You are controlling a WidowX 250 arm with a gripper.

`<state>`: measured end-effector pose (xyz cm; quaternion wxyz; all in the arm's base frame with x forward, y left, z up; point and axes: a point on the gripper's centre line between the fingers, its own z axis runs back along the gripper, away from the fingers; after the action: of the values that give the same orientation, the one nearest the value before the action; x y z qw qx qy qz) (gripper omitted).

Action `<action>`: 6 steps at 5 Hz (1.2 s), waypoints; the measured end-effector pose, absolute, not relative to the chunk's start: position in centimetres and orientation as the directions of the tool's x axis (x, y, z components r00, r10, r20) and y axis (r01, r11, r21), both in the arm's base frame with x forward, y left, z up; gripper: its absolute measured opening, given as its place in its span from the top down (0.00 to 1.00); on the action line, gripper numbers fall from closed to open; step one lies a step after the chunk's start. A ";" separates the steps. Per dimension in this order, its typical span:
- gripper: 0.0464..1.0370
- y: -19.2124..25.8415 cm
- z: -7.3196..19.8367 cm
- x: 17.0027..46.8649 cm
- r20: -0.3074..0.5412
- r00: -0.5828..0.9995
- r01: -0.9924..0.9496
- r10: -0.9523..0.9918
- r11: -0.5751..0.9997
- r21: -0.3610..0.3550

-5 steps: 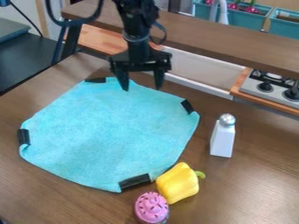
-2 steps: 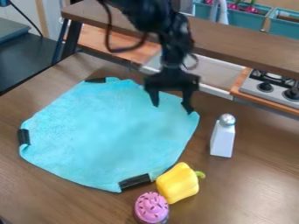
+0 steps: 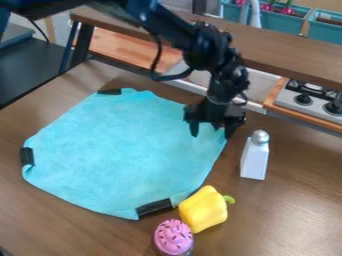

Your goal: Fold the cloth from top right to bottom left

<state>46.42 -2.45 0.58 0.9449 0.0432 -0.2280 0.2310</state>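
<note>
The gripper (image 3: pixel 212 134) is over the right corner of the cloth (image 3: pixel 120 150) now, fingers apart, one above the cloth and the other right by its edge; whether either tip touches the fabric, I can't tell. And it has come across from the top edge, swinging right and down towards us, while the cloth hasn't budged. That looks like lining up on the top-right corner, so the fold itself is still to start. Next it wants to go down, pinch that corner and haul it over to the bottom left; pinch too shallow and the corner may slip. The cloth, bright turquoise, lies spread on the table (image 3: pixel 294 200), soft and faintly rumpled, black tabs at its top (image 3: pixel 109 91), left and bottom edges. Beyond the corner stands the shaker (image 3: pixel 254 157); below, the pepper (image 3: pixel 202 209) sits just beside the bottom tab (image 3: pixel 154 207), with the cupcake (image 3: pixel 173 237) next to it.
</note>
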 end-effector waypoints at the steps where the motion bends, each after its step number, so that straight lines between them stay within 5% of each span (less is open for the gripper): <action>1: 0.04 -3.5 1.0 47.3 0.523 0.753 -0.449 0.400 0.893 -0.037; 6: 0.04 -3.4 0.2 49.8 0.526 0.728 -0.497 0.440 0.867 -0.038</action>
<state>49.82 -3.36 0.16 0.9279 0.0530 -0.2691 0.2526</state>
